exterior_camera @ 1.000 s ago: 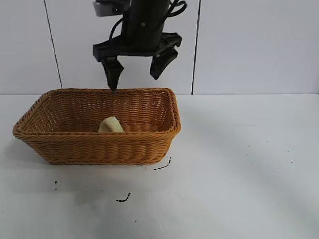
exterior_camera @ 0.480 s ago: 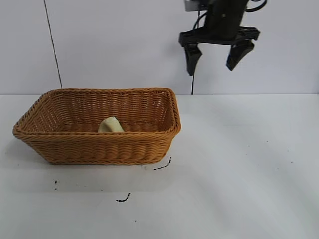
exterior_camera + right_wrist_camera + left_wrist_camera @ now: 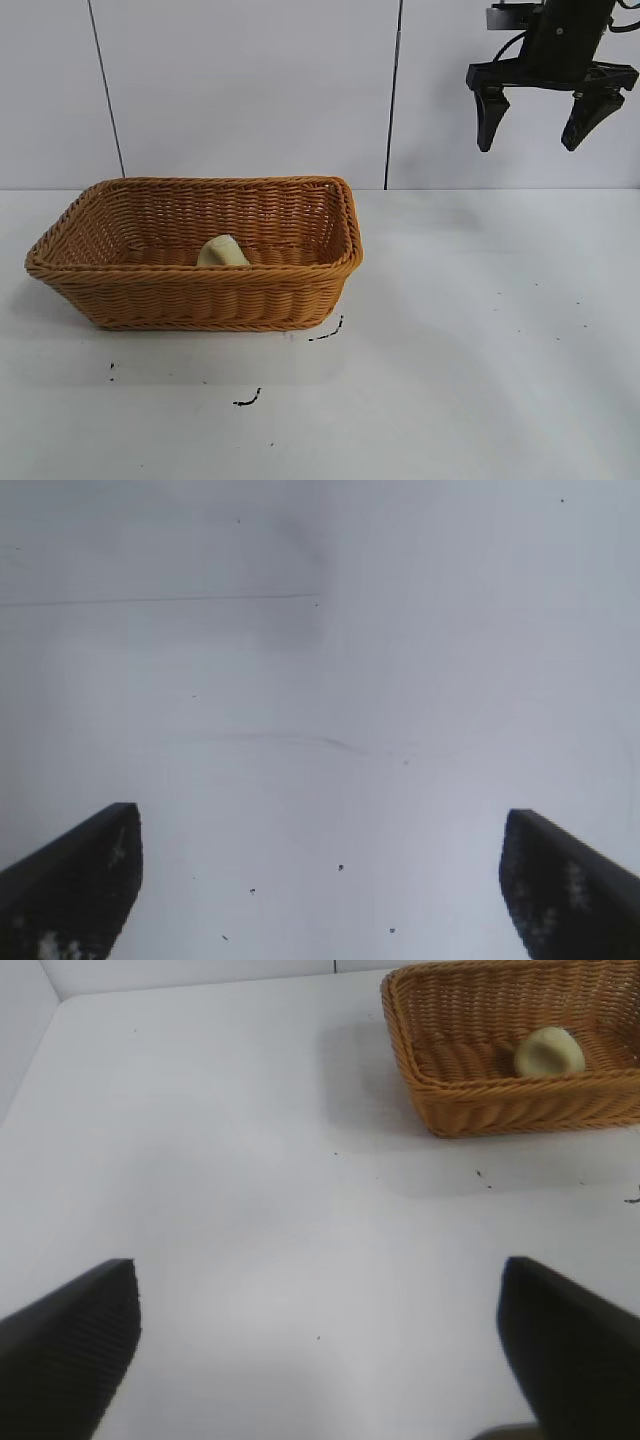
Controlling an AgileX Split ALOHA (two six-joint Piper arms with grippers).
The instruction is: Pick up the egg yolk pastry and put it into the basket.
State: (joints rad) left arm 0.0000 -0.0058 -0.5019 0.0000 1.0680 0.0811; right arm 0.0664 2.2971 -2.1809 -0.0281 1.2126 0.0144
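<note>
White tabletop (image 3: 480, 350) carried the basket (image 3: 200, 300) at left, the egg yolk pastry (image 3: 223, 251) lying inside it near the front wall. Right gripper (image 3: 540, 125) hung high at far right, fingers spread, empty. Left gripper (image 3: 320, 1360) hovered over bare table, fingers likewise spread wide.

White table (image 3: 480, 330), dark specks (image 3: 247, 400)

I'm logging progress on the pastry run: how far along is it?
Done: the egg yolk pastry lies inside the basket. In hand: nothing; the right gripper hangs open and empty, high at the table's right, and the left gripper is open over bare table. Left: apparently nothing.
</note>
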